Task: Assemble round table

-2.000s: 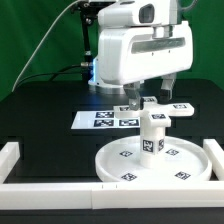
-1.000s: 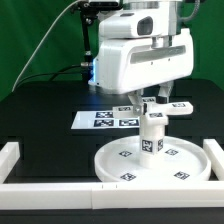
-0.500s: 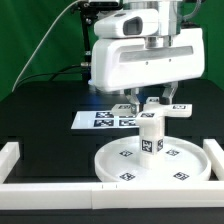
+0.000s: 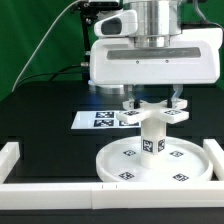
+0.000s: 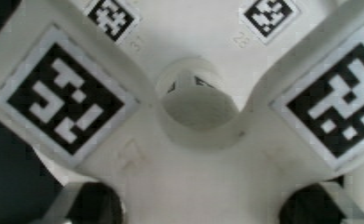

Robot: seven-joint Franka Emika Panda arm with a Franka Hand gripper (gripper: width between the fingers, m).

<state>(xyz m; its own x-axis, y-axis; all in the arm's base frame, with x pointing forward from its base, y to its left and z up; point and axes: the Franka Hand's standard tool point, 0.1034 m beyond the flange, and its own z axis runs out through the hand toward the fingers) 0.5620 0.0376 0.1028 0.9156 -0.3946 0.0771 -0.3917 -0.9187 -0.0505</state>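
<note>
The round table's large white disc (image 4: 112, 165) lies tags up near the front of the black table. A short tagged cylindrical leg (image 4: 152, 140) stands upright on its hub. On top of the leg sits a flat white piece with tagged wings (image 4: 168, 114). My gripper (image 4: 151, 106) hangs straight above it, its fingers shut against the piece's sides. In the wrist view the winged piece (image 5: 179, 160) fills the picture, with the round leg below showing between two big tags. My dark fingertips (image 5: 104, 202) press its flanks, and my gripper (image 5: 205, 205) spans its narrow part.
The marker board (image 4: 98, 119) lies flat behind the disc. White border rails run along the exterior view's left (image 4: 9, 157), front (image 4: 50, 187) and right (image 4: 215, 150). A green curtain hangs behind the arm.
My wrist has turned about its vertical axis while staying over the leg. The winged piece has turned with it, its wings now spread to both sides.
</note>
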